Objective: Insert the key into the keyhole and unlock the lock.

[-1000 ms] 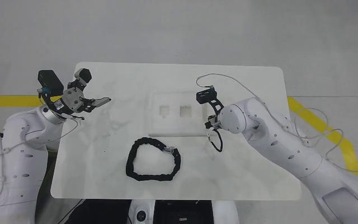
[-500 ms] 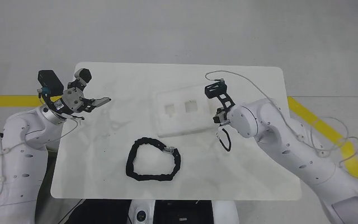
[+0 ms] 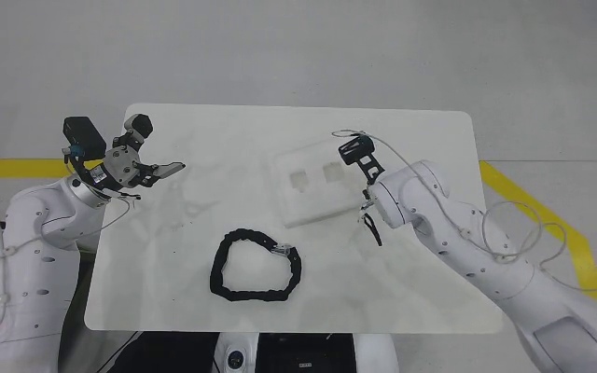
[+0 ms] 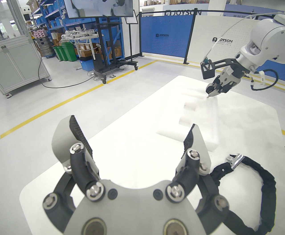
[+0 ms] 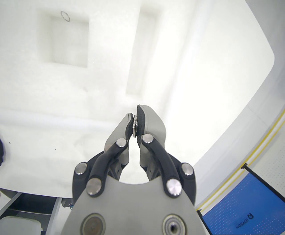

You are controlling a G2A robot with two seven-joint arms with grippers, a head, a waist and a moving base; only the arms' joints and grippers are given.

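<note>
One white table (image 3: 187,270) with rounded corners carries everything. On it sits one white foam block (image 3: 322,210), turned askew toward the far right, with two recesses (image 3: 300,179) counted from the top view. One chain lock (image 3: 224,280) in a black sleeve lies as a closed loop near the front edge, just short of the foam block and apart from it; its metal head (image 3: 284,250) faces the block.

There are two grippers. The left gripper (image 3: 159,145) hangs over the table's left edge with its fingers spread wide and nothing between them. The right gripper (image 5: 133,115) hangs above the foam block's right part, clamped on one key (image 5: 134,126).

The right wrist view gives the key's flat metal head pinched between the ribbed pads (image 5: 139,121), and one small wire ring (image 5: 65,16) at the rim of the square recess. The left wrist view gives the right gripper (image 4: 209,93) from the side, with a thin tip poking below its fingertips just over the foam. It also shows the chain lock (image 4: 265,175) close by with its shiny head (image 4: 235,160) raised; the keyhole is too small to make out.

Bare table lies between the left gripper and the loop; more lies from the foam block out to the right edge.
</note>
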